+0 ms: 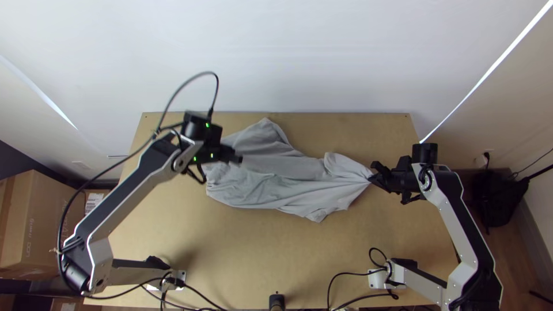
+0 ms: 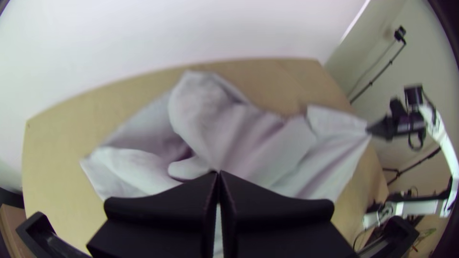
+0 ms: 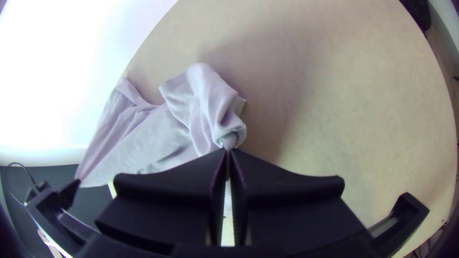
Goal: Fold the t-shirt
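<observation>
The left gripper (image 1: 237,159) is shut on the grey t-shirt (image 1: 276,178) near its left end in the top view. In the left wrist view, folds of the t-shirt (image 2: 287,148) run to the meeting fingertips of that gripper (image 2: 218,175). My right gripper (image 1: 372,174) pinches the shirt's right end, where the cloth gathers to a point. Seen from the right wrist, a bunched part of the t-shirt (image 3: 205,110) lies between the closed tips of this gripper (image 3: 228,152). Between both grippers the shirt is stretched lengthwise, wrinkled, with a flap sticking out toward the wall side.
The light wooden table (image 1: 242,247) reaches out around the shirt on all sides, up to a white wall (image 1: 276,52) at its far edge. Cables (image 1: 357,296) lie along the near edge. A cardboard box (image 1: 37,219) stands left of the table.
</observation>
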You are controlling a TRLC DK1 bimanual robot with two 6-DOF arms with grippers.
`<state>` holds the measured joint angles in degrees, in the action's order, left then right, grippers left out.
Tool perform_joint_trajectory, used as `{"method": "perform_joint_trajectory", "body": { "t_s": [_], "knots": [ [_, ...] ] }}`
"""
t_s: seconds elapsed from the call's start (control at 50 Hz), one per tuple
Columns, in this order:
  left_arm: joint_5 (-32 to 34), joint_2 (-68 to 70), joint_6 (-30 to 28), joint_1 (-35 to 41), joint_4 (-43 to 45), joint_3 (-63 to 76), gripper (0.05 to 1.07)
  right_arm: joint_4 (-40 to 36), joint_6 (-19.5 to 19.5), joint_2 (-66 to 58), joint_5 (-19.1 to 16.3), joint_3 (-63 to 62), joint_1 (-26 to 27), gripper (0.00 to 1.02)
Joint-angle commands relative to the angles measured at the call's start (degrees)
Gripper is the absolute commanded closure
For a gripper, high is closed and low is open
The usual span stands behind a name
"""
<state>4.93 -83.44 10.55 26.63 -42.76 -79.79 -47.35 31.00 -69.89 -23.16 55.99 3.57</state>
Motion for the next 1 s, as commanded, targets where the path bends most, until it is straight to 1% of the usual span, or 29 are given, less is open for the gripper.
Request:
{"method": "perform_joint_trajectory", "body": {
  "t_s": [0.0, 0.08, 0.16, 0.24, 0.32, 0.34, 0.36, 0.4, 0.42, 0.44, 0.48, 0.52, 0.56, 0.64, 0.7, 0.8, 0.98],
  "knots": [
    [0.52, 4.51, -0.26, 3.95, -1.71, 10.71, 1.05, -1.51, -0.95, -2.01, -0.66, 3.25, 0.65, 1.00],
    [0.52, 7.68, -2.99, 8.96, -2.85, 17.39, 1.05, -2.39, -1.21, -2.80, -0.75, 4.39, 0.82, 1.00],
    [0.52, 8.91, -3.69, 11.51, -2.85, 21.08, 1.05, -3.10, -1.56, -3.24, -0.75, 5.01, 0.91, 1.00],
    [0.87, 8.38, -3.25, 11.60, -3.03, 21.78, 1.04, -3.45, -1.74, -3.33, -0.75, 5.36, 1.00, 1.00],
    [3.33, 6.80, -3.78, 10.98, -6.90, 20.29, 1.03, -4.06, -2.09, -3.33, -0.75, 5.54, 1.44, 1.00],
    [3.16, 6.89, -3.78, 10.90, -7.51, 19.67, 0.97, -4.33, -2.26, -3.33, -0.75, 5.54, 1.52, 1.00],
    [3.07, 7.24, -3.87, 10.55, -7.51, 19.23, 0.85, -4.50, -2.35, -3.33, -0.75, 5.62, 1.70, 1.00],
    [3.16, 8.47, -4.75, 9.75, -7.60, 18.70, 0.55, -4.68, -2.62, -3.33, -0.75, 5.62, 2.14, 1.00],
    [3.25, 9.00, -5.62, 9.75, -7.77, 18.35, 0.42, -4.77, -2.70, -3.33, -0.75, 5.54, 2.32, 1.00],
    [3.25, 9.61, -6.15, 9.58, -7.77, 18.00, 0.33, -4.77, -2.79, -3.33, -0.75, 5.54, 2.40, 1.00],
    [3.16, 10.31, -6.24, 8.44, -7.86, 16.60, 0.22, -4.85, -2.97, -3.33, -0.75, 5.27, 2.84, 1.00],
    [3.95, 10.67, -6.94, 6.68, -8.21, 15.01, 0.17, -4.94, -3.05, -3.33, -0.75, 5.10, 3.11, 1.00],
    [6.23, 10.93, -7.38, 4.66, -8.13, 13.87, 0.15, -4.94, -3.14, -3.33, -0.75, 4.83, 3.28, 1.00],
    [13.70, 10.40, -7.65, -1.58, -6.72, 12.38, 0.15, -4.94, -3.05, -3.33, -0.75, 4.39, 3.55, 1.00],
    [16.96, 8.73, -7.56, -5.10, -5.49, 11.23, 0.15, -4.94, -3.05, -3.15, -0.75, 4.13, 3.55, 1.00],
    [18.19, 4.69, -8.26, -9.23, -4.70, 9.04, 0.15, -5.03, -2.97, -2.80, -0.75, 3.87, 3.55, 1.00],
    [18.10, -4.80, -7.56, -12.75, -2.15, 6.14, 0.15, -5.03, -2.18, -1.92, -0.75, 3.43, 3.55, 1.00]
  ]
}}
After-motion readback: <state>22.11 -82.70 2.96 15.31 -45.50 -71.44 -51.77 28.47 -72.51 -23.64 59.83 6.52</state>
